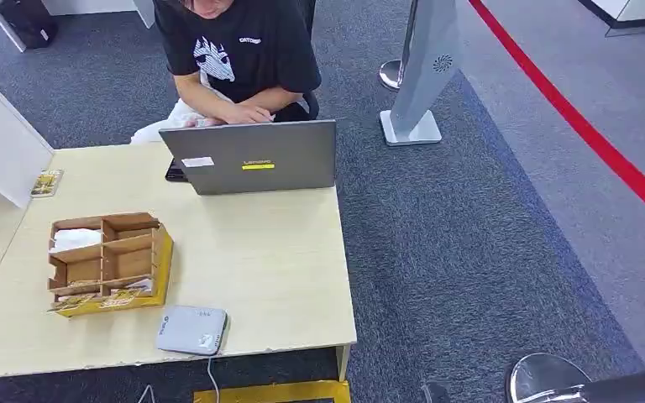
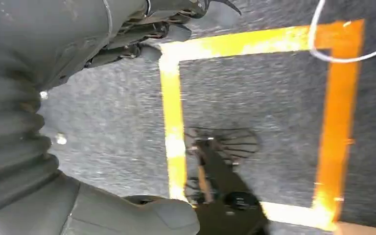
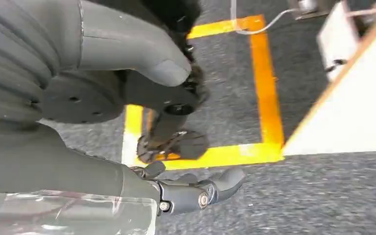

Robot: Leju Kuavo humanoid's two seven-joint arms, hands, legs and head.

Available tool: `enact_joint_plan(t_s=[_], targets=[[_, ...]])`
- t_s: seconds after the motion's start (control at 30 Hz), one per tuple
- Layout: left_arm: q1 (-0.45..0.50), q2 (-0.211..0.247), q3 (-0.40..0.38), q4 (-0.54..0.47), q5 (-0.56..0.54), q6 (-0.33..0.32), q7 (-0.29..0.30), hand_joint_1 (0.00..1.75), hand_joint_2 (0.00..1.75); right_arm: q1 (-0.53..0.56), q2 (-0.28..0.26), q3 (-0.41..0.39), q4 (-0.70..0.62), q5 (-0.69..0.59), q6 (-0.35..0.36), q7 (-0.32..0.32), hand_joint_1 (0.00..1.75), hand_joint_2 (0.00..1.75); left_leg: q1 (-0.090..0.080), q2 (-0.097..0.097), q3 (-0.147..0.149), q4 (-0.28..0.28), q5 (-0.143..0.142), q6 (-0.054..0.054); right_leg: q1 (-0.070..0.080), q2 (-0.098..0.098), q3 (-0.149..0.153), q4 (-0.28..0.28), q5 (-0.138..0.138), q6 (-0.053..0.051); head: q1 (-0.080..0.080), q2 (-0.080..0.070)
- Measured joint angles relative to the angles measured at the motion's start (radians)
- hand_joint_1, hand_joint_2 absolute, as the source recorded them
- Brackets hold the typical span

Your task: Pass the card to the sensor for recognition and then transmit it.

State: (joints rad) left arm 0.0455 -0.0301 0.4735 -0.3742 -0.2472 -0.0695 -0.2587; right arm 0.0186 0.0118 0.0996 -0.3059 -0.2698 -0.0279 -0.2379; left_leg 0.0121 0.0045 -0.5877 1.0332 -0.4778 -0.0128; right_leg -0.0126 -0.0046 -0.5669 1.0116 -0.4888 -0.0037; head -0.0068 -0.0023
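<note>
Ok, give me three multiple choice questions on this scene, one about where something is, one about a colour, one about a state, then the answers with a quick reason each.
1. Where is the white card reader?
A. beside the laptop
B. near the table's front edge
C. inside the cardboard organizer

2. What colour is the tape square on the floor?
A. yellow
B. blue
C. green

3. How is the laptop?
A. shut flat
B. open, with its lid's back toward the camera
C. lying on the floor

Answers:
1 B: it sits by the front edge of the table, its cable hanging off.
2 A: both wrist views show yellow-orange lines on grey carpet.
3 B: the lid stands upright and a person types behind it.
</note>
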Motion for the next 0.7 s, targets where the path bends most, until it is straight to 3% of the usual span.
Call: enact_joint_plan(t_s=[0.03, 0.07, 0.37, 0.7], targets=[[-0.003, -0.002, 0.022, 0.000, -0.007, -0.012, -0.018, 0.00, 1.75, -0.004, 0.000, 0.000, 0.003, -0.016, 0.008, -0.012, 0.00, 0.00, 0.000, 0.000, 0.000, 0.000, 0.000, 0.000, 0.000, 0.000, 0.000, 0.000, 0.000, 0.000, 0.000, 0.000], [-0.006, -0.005, 0.047, 0.000, -0.013, -0.028, -0.039, 0.00, 1.75, -0.007, 0.000, -0.001, 0.007, -0.036, 0.019, -0.027, 0.00, 1.75, 0.000, 0.000, 0.000, 0.000, 0.000, 0.000, 0.000, 0.000, 0.000, 0.000, 0.000, 0.000, 0.000, 0.000], [-0.020, -0.052, 0.218, -0.076, -0.051, -0.170, -0.164, 0.00, 1.75, -0.034, 0.002, -0.039, 0.028, -0.163, 0.118, -0.112, 0.00, 1.75, 0.000, 0.000, 0.000, 0.000, 0.000, 0.000, 0.000, 0.000, 0.000, 0.000, 0.000, 0.000, 0.000, 0.000], [-0.001, -0.127, 0.328, -0.340, -0.024, -0.321, -0.228, 0.00, 1.75, -0.062, 0.019, -0.111, 0.040, -0.248, 0.205, -0.166, 0.00, 1.75, 0.000, 0.000, 0.000, 0.000, 0.000, 0.000, 0.000, 0.000, 0.000, 0.000, 0.000, 0.000, 0.000, 0.000]])
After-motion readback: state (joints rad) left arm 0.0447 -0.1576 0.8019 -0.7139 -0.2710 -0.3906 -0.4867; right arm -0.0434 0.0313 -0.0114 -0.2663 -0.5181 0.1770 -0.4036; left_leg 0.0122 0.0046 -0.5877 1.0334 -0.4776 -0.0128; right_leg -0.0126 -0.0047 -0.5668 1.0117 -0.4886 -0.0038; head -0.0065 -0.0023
